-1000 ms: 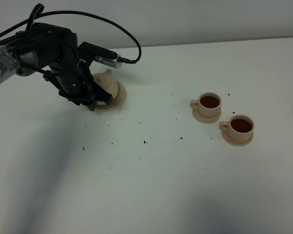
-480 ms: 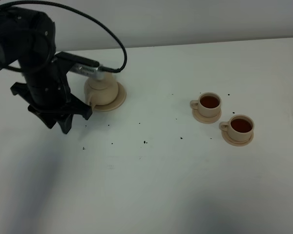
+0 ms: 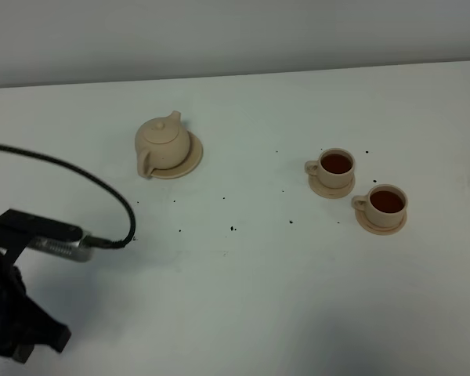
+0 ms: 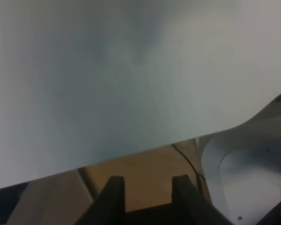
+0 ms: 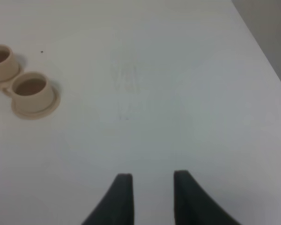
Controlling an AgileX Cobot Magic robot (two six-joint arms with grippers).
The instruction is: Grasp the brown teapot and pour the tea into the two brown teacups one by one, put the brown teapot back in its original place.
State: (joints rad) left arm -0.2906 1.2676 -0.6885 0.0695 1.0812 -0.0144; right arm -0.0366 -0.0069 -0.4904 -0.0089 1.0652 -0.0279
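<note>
Teapot (image 3: 163,146), squat and pale tan, is sitting on its wide saucer (image 3: 189,165) at upper left of the overhead view only. Two teacups (image 3: 336,164) (image 3: 387,202) at centre right are holding dark tea. Left gripper (image 4: 148,185) and right gripper (image 5: 151,187) are both showing parted, empty jaws.

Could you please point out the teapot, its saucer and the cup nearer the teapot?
teapot (image 3: 164,146), exterior high view, on its round body.
saucer (image 3: 194,160), exterior high view, on its bare right rim.
nearer cup (image 3: 336,171), exterior high view, on its front wall.
</note>
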